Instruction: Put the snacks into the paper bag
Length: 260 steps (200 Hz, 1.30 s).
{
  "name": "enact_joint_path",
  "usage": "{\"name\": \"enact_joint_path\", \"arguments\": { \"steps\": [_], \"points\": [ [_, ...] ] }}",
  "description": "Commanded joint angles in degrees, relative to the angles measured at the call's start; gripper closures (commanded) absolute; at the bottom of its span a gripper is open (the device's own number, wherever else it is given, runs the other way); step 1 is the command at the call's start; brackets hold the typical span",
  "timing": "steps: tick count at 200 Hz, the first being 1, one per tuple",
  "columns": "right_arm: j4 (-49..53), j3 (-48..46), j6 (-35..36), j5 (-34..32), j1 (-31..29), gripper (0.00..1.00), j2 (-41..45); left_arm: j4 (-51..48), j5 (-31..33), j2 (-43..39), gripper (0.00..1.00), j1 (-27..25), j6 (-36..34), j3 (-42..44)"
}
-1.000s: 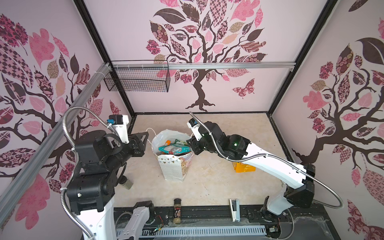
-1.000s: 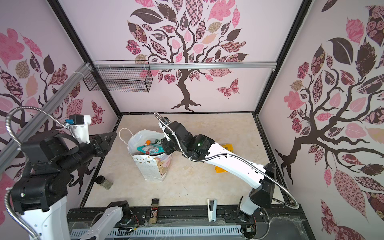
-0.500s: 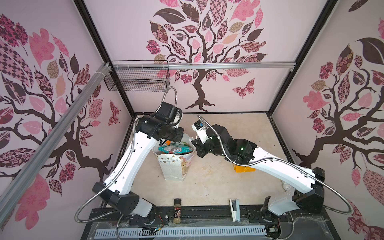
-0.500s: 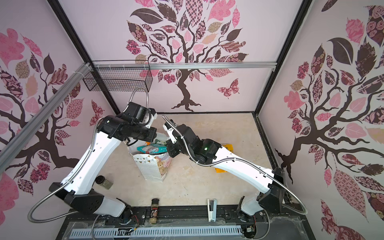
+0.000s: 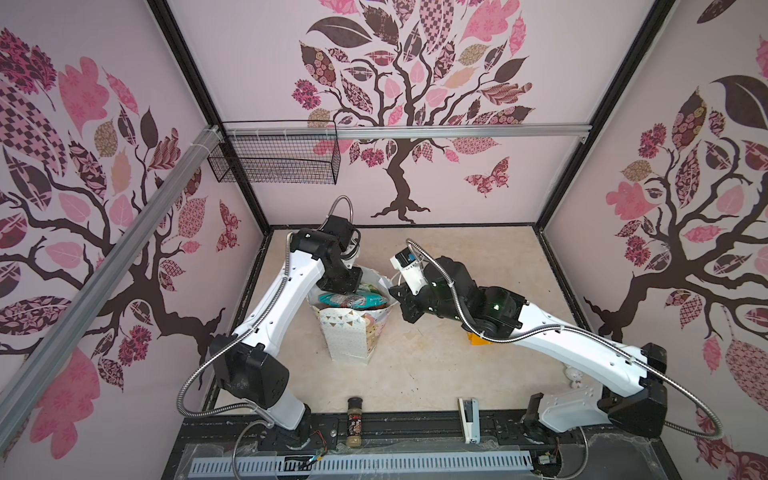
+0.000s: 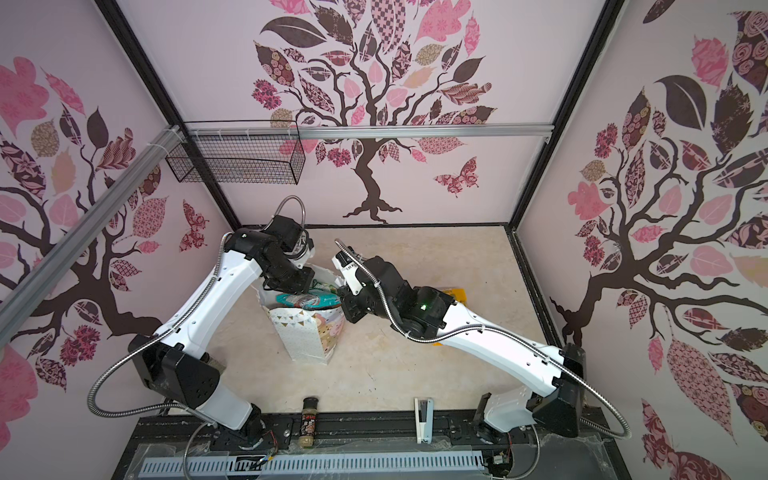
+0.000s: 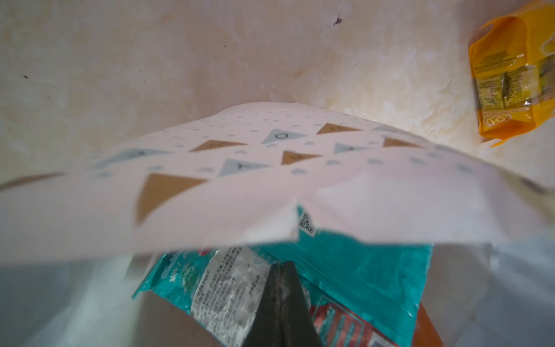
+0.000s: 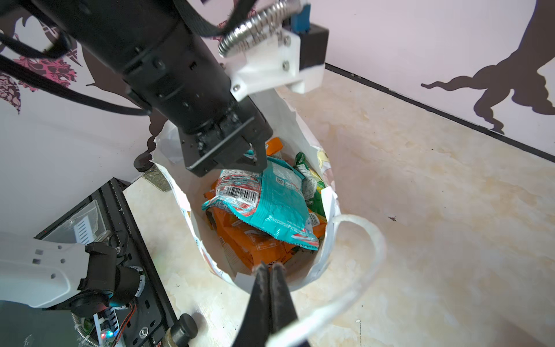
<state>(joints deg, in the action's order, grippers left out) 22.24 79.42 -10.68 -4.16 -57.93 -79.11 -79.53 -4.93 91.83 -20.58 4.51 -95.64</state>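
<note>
Beige and marbled, flecked with a few dark specks, the tabletop (image 5: 436, 365) is boxed in by pale pink walls (image 5: 257, 62) printed with dark-branched trees. A black wire basket (image 5: 274, 162) hangs from a rail on the back wall.

Both arms meet over the paper bag (image 5: 353, 336), which stands upright between them. The left gripper (image 7: 287, 267) is down in the bag's mouth with its jaws pressed together. Its tips touch a teal packet (image 8: 279, 204) lying on top of orange packets (image 8: 255, 243) and a green packet (image 8: 303, 168). Whether a fold is caught between them cannot be told. The right gripper (image 8: 270, 267), across the mouth from it, is likewise closed at the bag's rim, and blur there hides whether paper is pinched.

Behind the right gripper a lone orange packet (image 6: 453, 291) lies on the table, mostly covered by that arm in both top views. Well in front of both grippers, a spice jar (image 5: 354, 419) and a white stapler (image 5: 468, 419) lie at the front edge.
</note>
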Motion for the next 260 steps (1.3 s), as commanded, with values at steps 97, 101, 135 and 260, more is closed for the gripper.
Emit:
{"name": "enact_joint_path", "arguments": {
  "steps": [97, 101, 135, 260],
  "points": [
    [-1.79, 1.11, -0.21, 1.69, 0.26, 0.9, 2.69, 18.22, -0.41, -2.42, 1.0, -1.61, 6.19, 16.15],
    [-1.57, 1.43, -0.22, 1.58, 0.27, 0.9, 2.5, 18.53, -0.3, -2.62, 1.0, -1.64, 6.21, 16.09],
    [-0.25, 2.79, -0.38, 0.78, 0.27, 0.88, 1.85, 17.89, 4.51, -7.89, 0.67, -1.68, 6.28, 10.09],
    [7.11, 5.83, -2.69, 0.9, 0.26, 0.54, 1.12, 29.38, 18.62, -45.72, 0.07, 5.98, 8.44, 22.25]
  ]
}}
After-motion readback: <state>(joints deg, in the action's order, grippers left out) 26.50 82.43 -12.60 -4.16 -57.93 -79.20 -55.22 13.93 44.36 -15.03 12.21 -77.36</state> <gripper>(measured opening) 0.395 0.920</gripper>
